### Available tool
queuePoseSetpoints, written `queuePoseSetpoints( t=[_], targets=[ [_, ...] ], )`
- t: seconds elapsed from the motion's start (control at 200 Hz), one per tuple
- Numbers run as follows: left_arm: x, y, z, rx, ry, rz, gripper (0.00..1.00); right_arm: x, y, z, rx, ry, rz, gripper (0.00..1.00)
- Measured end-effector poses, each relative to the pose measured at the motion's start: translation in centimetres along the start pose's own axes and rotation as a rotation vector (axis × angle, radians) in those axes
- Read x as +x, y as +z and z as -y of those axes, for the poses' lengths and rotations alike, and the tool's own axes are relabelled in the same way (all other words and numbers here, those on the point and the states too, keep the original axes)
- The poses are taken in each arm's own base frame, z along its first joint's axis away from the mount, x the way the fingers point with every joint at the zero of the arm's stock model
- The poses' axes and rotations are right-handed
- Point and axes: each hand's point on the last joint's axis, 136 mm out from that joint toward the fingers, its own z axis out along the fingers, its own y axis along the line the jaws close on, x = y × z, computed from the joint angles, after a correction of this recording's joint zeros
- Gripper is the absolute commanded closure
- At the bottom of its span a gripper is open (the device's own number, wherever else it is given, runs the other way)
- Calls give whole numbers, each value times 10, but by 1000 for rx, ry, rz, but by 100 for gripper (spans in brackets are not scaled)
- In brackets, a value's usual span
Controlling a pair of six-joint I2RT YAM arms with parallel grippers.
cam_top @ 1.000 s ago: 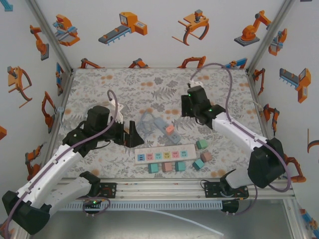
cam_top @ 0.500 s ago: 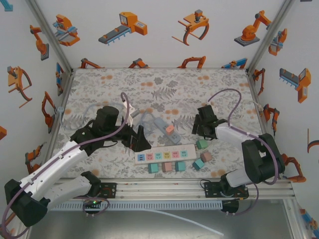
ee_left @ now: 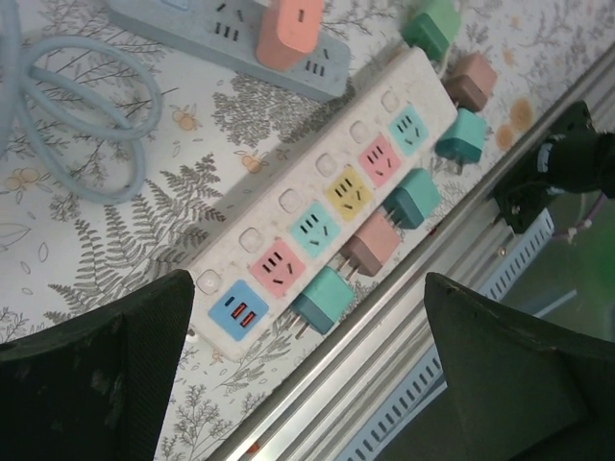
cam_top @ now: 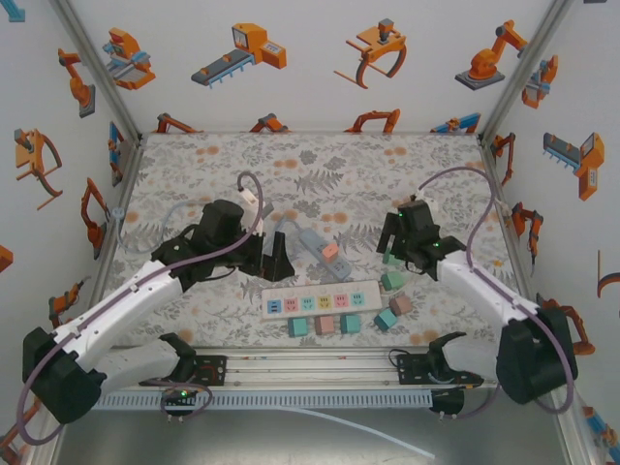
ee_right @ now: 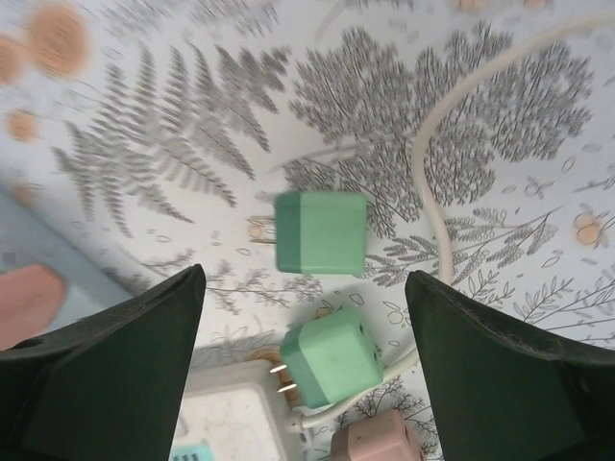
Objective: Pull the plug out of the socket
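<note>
left gripper (ee_left: 307, 283) spread over white strip (ee_left: 322, 178); right gripper (ee_right: 306, 279) spread above blurred green plug (ee_right: 320, 232)

Fern-print table (cam_top: 194, 165) carries white strip (cam_top: 320, 300), blue strip (ee_left: 183, 27) with coiled cord (ee_left: 67, 115) beside it, white cord (ee_right: 452, 144), loose plugs (cam_top: 325, 325) along white strip's near side and right end

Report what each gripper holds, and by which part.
Nothing is held. The left gripper is open over the white power strip; the right gripper is open, the green plug between its fingers touching neither.
</note>
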Motion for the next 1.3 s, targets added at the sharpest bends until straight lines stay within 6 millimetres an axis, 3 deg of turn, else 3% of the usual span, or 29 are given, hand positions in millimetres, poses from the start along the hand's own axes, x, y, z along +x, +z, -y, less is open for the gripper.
queuePoseSetpoints(
  t=[0.185, 0.28, 0.486, 0.586, 0.671, 0.776, 0.986, 1.126, 1.302],
  targets=[
    [-22, 13, -56, -192, -248, 48, 3, -47, -55, -23, -152, -58, 234, 30],
    [-29, 29, -80, -250, -355, 45, 3, -54, -70, -45, -217, -153, 289, 30],
    [-47, 75, -98, -303, -498, 2, 3, -36, -66, -131, -354, -437, 204, 29],
    [-55, 90, -100, -298, -537, 11, 5, -14, -58, -179, -440, -604, 136, 26],
    [-56, 100, -99, -296, -565, 7, 7, 7, -45, -203, -499, -719, 63, 24],
    [-51, 114, -100, -298, -591, -8, 9, 31, -21, -211, -517, -807, -30, 23],
    [-31, 135, -101, -310, -605, -73, 13, 74, 23, -196, -461, -906, -202, 23],
    [-28, 139, -95, -303, -593, -84, 18, 90, 34, -185, -434, -929, -267, 30],
    [-18, 149, -86, -295, -573, -116, 23, 90, 35, -187, -440, -926, -252, 34]
  ],
)
